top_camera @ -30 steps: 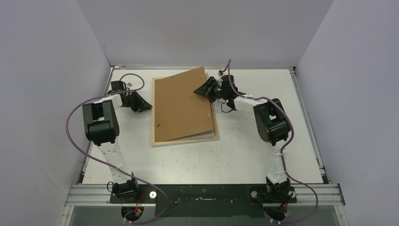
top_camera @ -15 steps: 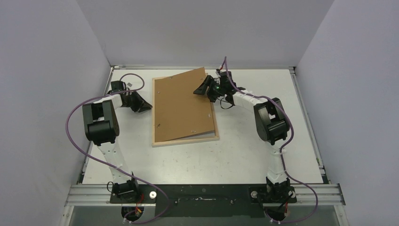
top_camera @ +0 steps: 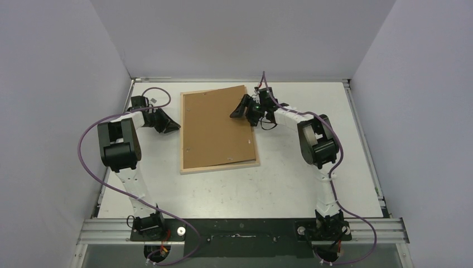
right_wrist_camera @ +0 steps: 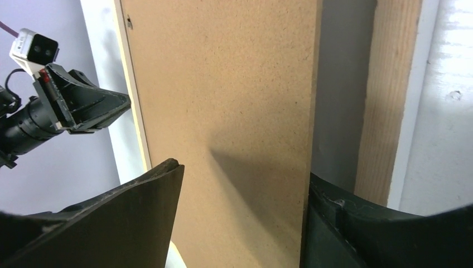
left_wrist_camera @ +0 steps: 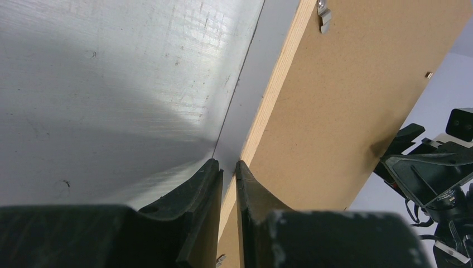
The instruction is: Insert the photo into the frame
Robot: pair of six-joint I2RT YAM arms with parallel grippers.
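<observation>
A laboratory test cell is indicated: a white table enclosed by plain grey panels, with arms bolted to a metal rail.

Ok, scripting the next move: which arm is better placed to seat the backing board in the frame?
Probably the right arm: its open jaws straddle the backing board's edge; the left arm, jaws shut, sits outside the frame.

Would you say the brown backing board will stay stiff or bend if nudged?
Probably stiff: the backing board shows straight edges though it lies askew on the frame. Likely light, given its thin edge in the right wrist view. It may slide readily; the open right gripper only straddles it.
</observation>
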